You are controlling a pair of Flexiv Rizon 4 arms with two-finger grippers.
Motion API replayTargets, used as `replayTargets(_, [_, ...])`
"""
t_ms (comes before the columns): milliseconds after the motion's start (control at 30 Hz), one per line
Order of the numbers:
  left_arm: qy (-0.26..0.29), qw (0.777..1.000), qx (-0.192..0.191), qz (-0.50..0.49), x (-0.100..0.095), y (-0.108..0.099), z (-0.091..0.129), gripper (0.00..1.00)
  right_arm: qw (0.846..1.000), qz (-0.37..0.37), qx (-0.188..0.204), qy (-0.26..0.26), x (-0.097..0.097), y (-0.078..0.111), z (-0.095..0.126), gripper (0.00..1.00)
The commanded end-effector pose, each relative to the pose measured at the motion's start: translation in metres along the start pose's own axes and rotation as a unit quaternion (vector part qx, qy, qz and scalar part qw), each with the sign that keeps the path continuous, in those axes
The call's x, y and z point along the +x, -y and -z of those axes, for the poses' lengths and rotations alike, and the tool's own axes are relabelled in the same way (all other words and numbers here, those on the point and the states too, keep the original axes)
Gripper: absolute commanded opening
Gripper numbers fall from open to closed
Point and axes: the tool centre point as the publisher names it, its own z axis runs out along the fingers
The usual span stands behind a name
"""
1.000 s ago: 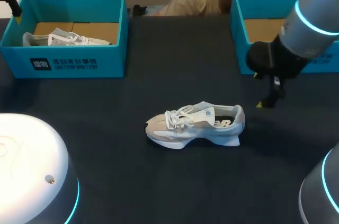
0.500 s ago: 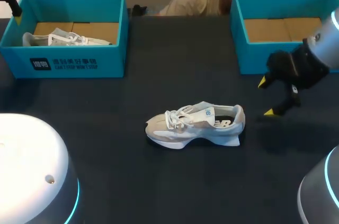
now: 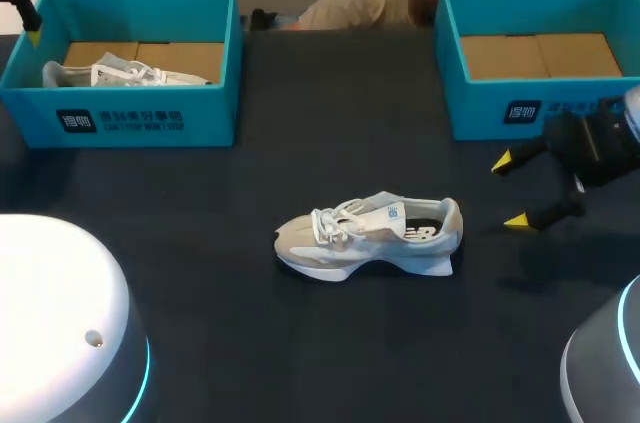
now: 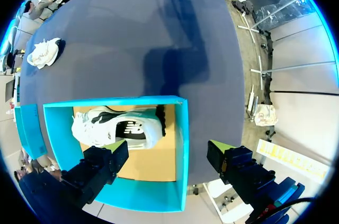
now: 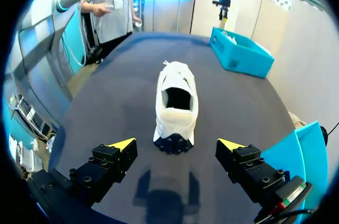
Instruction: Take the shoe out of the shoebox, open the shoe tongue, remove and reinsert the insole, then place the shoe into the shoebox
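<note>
A white shoe [image 3: 368,235] stands on its sole in the middle of the dark worktop [image 3: 330,343]. It is not in any box. Its toe points to my left and its heel points to my right. The laces are on top, and the dark hole where a foot goes in shows near the heel.

The right fingers [image 3: 520,220] are just to the right of the shoe's heel, near it but not touching it. They are well above the worktop. They are spread wide apart and hold nothing. In the right wrist view the shoe [image 5: 176,99] sits ahead of the right fingers [image 5: 119,150], in line with the gap between them, with its heel closest to them.

A blue shoebox [image 3: 520,108] sits at the far right of the worktop, just behind the right fingers. Its brown bottom shows.

Another blue box [image 3: 150,118] sits at the far left. A second white shoe [image 3: 120,73] lies inside it. The left fingers [image 4: 113,152] hang above this box [image 4: 180,150]. They are wide apart too and hold nothing. The second shoe [image 4: 119,128] lies on the brown bottom of the box, ahead of one finger. The side wall of the box runs under the gap between the two fingers.
</note>
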Motion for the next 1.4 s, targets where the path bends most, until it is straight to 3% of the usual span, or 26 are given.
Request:
replayTargets(33, [-0.001, 1.0, -0.002, 0.0, 0.0, 0.002, 0.001, 1.0, 1.0, 0.0, -0.008, 0.002, 0.002, 0.002, -0.001, 1.0])
replayTargets(300, [-0.001, 1.0, -0.002, 0.0, 0.0, 0.002, 0.001, 1.0, 1.0, 0.0, -0.008, 0.002, 0.002, 0.002, -0.001, 1.0])
replayTargets(500, [-0.001, 1.0, -0.002, 0.0, 0.0, 0.002, 0.001, 1.0, 0.999, 0.01, -0.022, 0.023, -0.002, 0.016, -0.015, 1.0])
replayTargets(1067, [-0.001, 1.0, -0.002, 0.0, 0.0, 0.002, 0.001, 1.0, 0.997, 0.008, -0.07, -0.007, -0.01, 0.058, -0.058, 1.0])
replayTargets(1300, [-0.001, 1.0, -0.002, 0.0, 0.0, 0.002, 0.001, 1.0, 0.995, -0.007, -0.103, 0.007, -0.006, 0.066, -0.069, 1.0])
replayTargets(1400, [-0.001, 1.0, -0.002, 0.0, 0.0, 0.002, 0.001, 1.0, 0.995, -0.011, -0.097, 0.004, -0.004, 0.066, -0.071, 1.0])
